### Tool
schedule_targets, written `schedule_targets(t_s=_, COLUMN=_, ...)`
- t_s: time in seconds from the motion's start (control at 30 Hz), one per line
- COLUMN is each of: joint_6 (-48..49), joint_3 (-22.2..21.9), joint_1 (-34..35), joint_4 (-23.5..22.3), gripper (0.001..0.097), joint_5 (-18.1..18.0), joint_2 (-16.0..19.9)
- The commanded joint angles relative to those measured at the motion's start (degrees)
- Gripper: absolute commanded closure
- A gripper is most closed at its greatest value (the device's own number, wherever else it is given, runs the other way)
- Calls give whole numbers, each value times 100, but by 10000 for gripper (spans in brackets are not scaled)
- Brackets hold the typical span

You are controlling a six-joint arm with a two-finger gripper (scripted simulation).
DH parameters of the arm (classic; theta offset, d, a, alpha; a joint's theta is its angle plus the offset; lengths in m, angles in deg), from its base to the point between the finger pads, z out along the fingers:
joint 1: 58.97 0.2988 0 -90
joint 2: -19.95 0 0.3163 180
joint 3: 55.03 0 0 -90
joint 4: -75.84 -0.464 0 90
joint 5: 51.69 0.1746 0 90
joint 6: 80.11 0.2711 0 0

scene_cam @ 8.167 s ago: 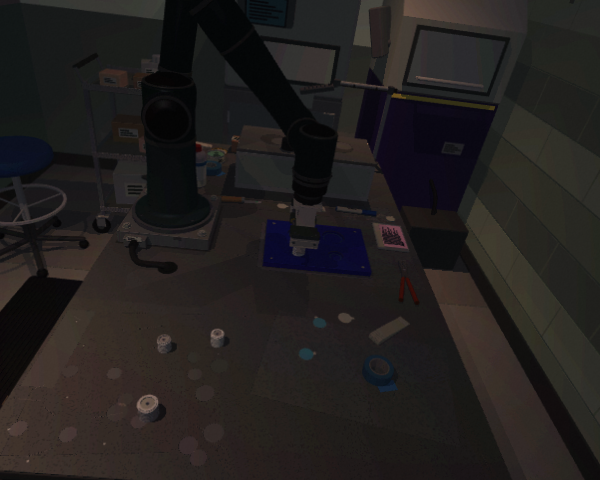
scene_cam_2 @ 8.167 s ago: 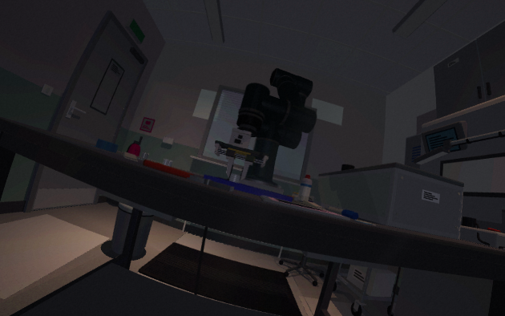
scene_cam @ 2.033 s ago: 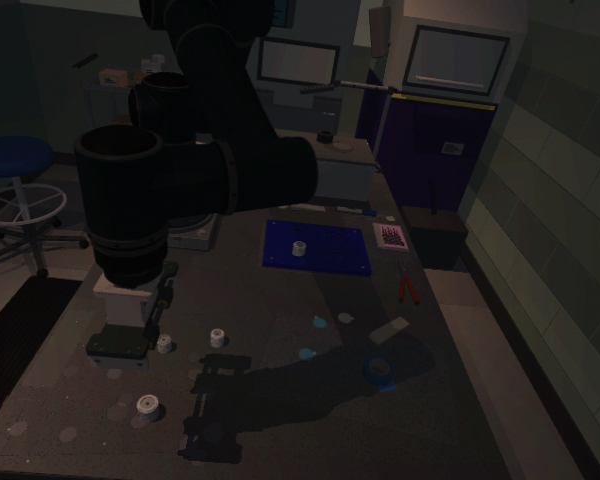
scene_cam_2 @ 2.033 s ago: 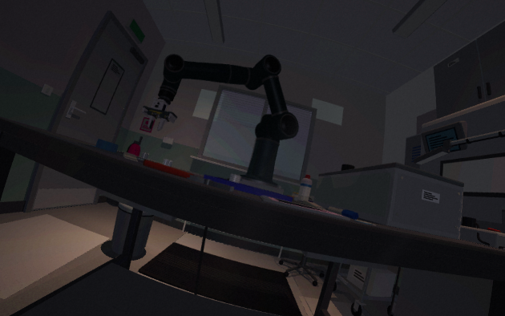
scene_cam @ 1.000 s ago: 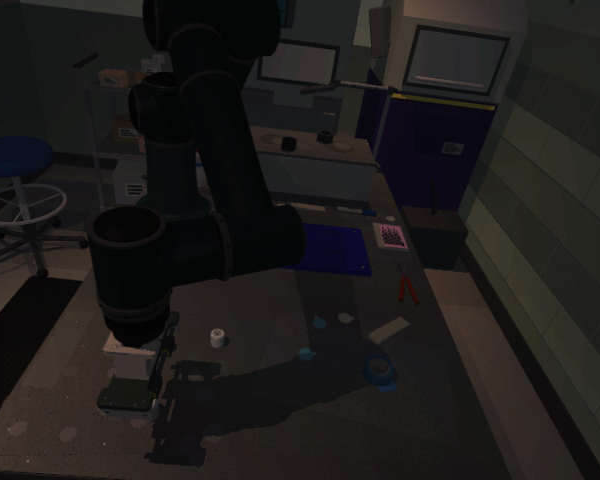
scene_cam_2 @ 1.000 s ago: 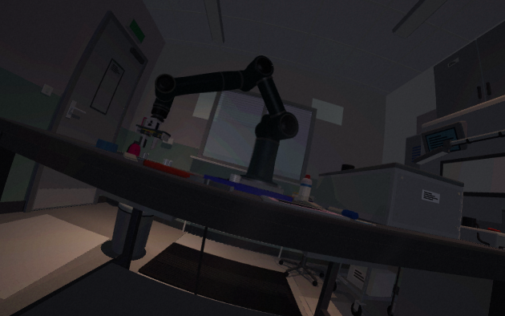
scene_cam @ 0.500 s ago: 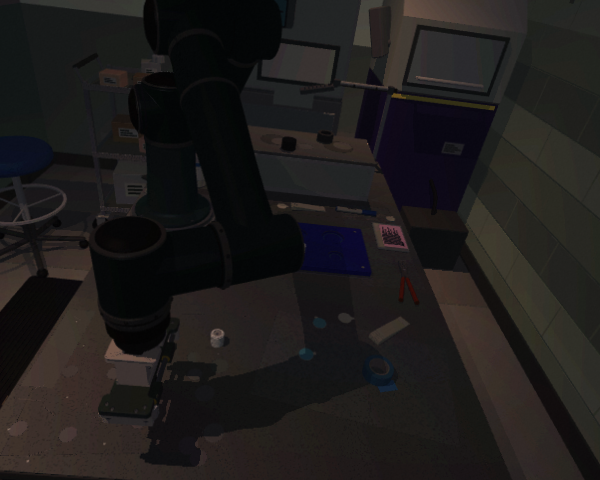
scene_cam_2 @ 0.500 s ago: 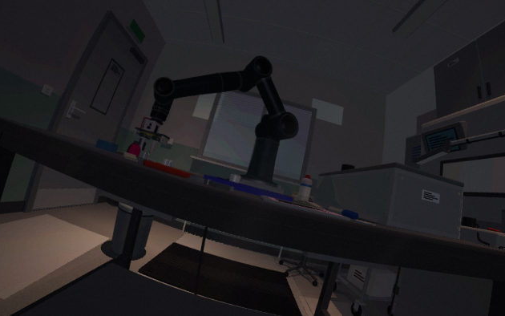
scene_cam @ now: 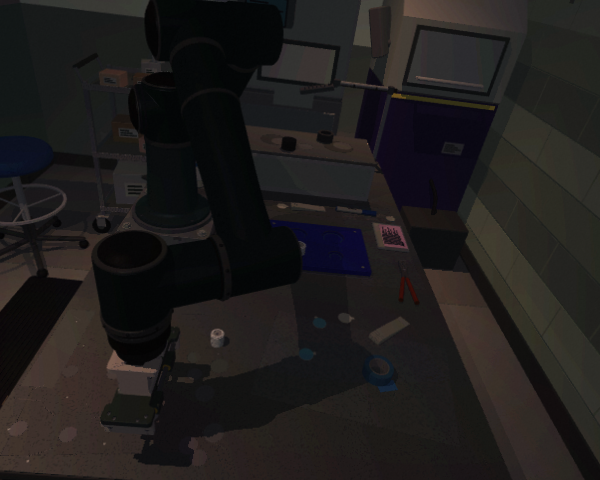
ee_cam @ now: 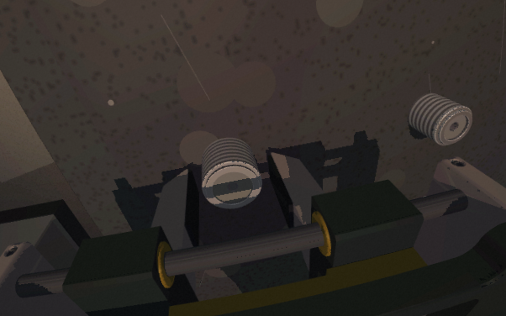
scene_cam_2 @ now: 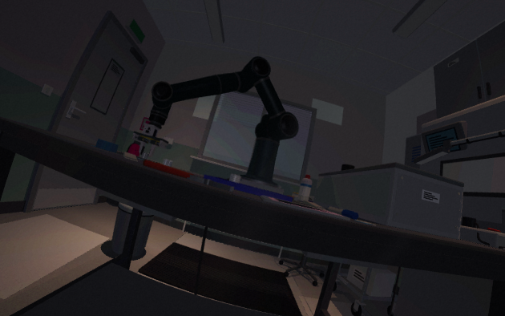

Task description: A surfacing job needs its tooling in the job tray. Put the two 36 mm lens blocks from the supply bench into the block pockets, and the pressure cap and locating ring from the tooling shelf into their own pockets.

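On the near left part of the dark bench a ribbed grey lens block (ee_cam: 231, 173) stands between the fingers of my gripper (ee_cam: 241, 185). My gripper is open and holds nothing. It hangs just above the bench top (scene_cam: 135, 413). A second ribbed lens block (ee_cam: 440, 119) (scene_cam: 217, 338) stands on the bench a short way off, toward the bench's middle. The blue job tray (scene_cam: 331, 247) lies further back, partly hidden by my arm. A black pressure cap (scene_cam: 288, 143) and a black locating ring (scene_cam: 325, 137) sit on the raised grey shelf at the far end.
A blue tape roll (scene_cam: 378, 369) lies on the bench to the right, with a pale flat block (scene_cam: 388, 329) and red pliers (scene_cam: 408, 289) beyond it. A pink card (scene_cam: 391, 236) lies right of the tray. A blue stool (scene_cam: 16, 160) stands off the bench's left side.
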Motion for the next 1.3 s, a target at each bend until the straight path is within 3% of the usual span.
schedule_targets(t_s=0.0, joint_6=0, joint_3=7, joint_1=0, joint_4=2, gripper=478, joint_5=2, joint_2=-4)
schedule_targets(t_s=0.37, joint_6=0, joint_3=8, joint_1=0, joint_4=2, gripper=483, joint_5=10, joint_2=5)
schedule_targets(t_s=1.13, joint_6=0, joint_3=7, joint_1=0, joint_4=2, gripper=943, joint_5=11, joint_2=7)
schedule_targets(t_s=1.27, joint_6=0, joint_3=6, joint_1=0, joint_4=2, gripper=958, joint_5=7, joint_2=3)
